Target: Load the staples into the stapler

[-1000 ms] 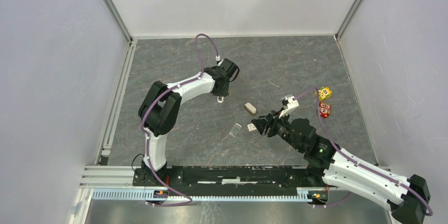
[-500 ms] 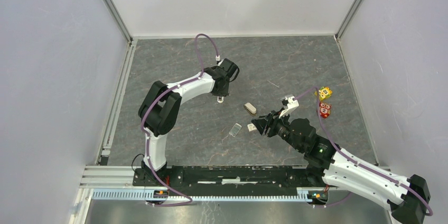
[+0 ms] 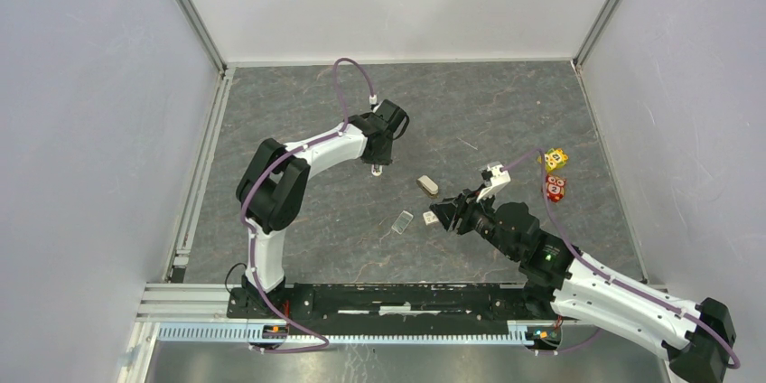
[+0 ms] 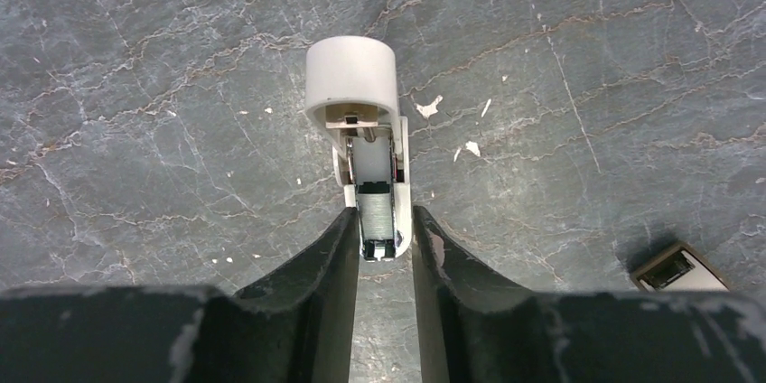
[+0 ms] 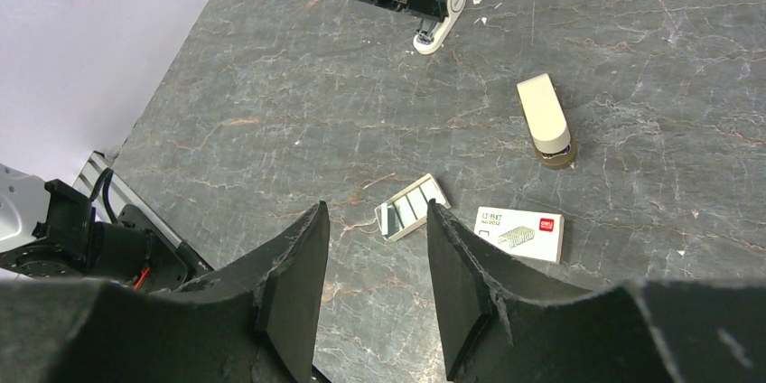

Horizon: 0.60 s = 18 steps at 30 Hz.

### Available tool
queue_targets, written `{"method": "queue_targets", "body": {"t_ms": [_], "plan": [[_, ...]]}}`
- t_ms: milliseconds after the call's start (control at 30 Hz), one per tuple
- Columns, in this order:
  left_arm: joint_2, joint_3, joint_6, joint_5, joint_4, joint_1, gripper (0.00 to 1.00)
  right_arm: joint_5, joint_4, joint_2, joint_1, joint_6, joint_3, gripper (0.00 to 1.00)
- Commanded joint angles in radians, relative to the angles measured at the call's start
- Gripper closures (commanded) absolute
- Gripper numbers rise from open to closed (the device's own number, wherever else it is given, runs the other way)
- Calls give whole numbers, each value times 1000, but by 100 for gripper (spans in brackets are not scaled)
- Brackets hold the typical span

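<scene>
My left gripper [image 4: 382,213] [image 3: 378,164] is opening around the near end of a small white stapler [image 4: 354,85], a fingertip on each side. The stapler's base lies flat on the table under the gripper. It is flipped open, and a grey strip of staples [image 4: 378,216] lies in its channel. The whitish staple box with a red mark [image 5: 521,232] [image 3: 431,218] lies flat, with a clear plastic lid [image 5: 412,207] [image 3: 403,221] beside it. My right gripper [image 5: 376,207] [image 3: 449,214] hovers open above the lid and holds nothing.
A small beige oblong piece with a dark end [image 5: 545,121] [image 3: 427,186] lies between the two arms. A yellow cube [image 3: 555,159] and a red cube [image 3: 555,188] sit at the right, by the right arm's cable. Grey walls enclose the table on three sides.
</scene>
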<state>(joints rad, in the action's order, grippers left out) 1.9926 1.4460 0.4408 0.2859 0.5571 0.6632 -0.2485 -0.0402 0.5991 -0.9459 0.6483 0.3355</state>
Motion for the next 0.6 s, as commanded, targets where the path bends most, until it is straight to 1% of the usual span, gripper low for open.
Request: {"method": "queue_targets", "body": {"t_ms": [0, 33, 100, 233, 300, 400, 467, 567], "plan": [[-87, 8, 10, -15, -30, -5, 60, -3, -30, 11, 3, -19, 6, 49], [-102, 6, 14, -18, -31, -9, 56, 3, -37, 16, 2, -26, 7, 49], [-147, -18, 26, -39, -45, -31, 54, 14, -59, 31, 4, -41, 6, 48], [-258, -140, 67, -106, -139, -97, 53, 8, -131, 114, 4, -111, 24, 44], [-307, -207, 71, -119, -191, -119, 52, -28, -134, 186, 5, -187, 87, 39], [-347, -293, 38, -139, -278, -125, 47, -85, -113, 313, 17, -309, 218, 33], [-335, -324, 39, -160, -331, -125, 43, -101, -101, 387, 33, -366, 300, 32], [-292, -341, 40, -198, -404, -118, 40, -91, -85, 477, 59, -392, 394, 31]]}}
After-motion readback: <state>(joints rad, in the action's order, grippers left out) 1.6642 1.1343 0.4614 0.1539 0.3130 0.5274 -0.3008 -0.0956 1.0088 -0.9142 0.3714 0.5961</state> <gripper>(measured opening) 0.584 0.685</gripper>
